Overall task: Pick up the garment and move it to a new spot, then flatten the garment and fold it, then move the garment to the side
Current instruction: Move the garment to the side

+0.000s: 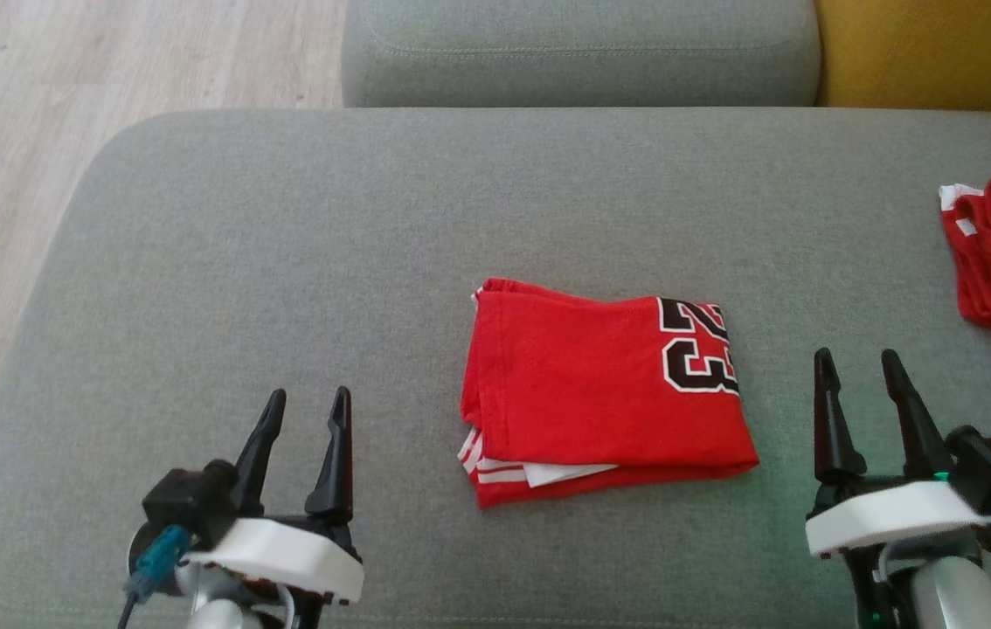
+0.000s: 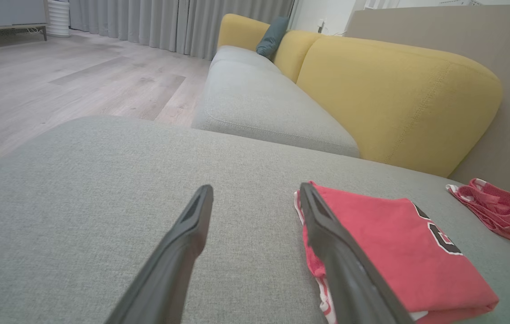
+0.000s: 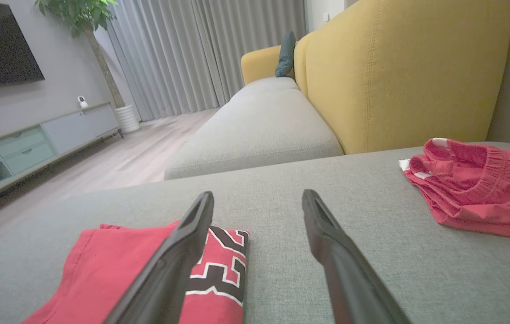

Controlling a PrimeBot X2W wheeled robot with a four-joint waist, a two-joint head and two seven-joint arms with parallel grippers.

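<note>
On the grey sofa cushion (image 1: 286,245), midway between the released left hand (image 1: 308,400) and the released right hand (image 1: 856,358), lies the folded red garment (image 1: 605,384), likely light, limp and prone to unfolding, best pinched through all layers at its opposite side edges.

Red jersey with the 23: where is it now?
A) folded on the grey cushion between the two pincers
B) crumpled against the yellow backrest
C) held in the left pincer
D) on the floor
A: the red jersey lies folded on the grey cushion, with the left pincer and right pincer open, one on each side.
</note>
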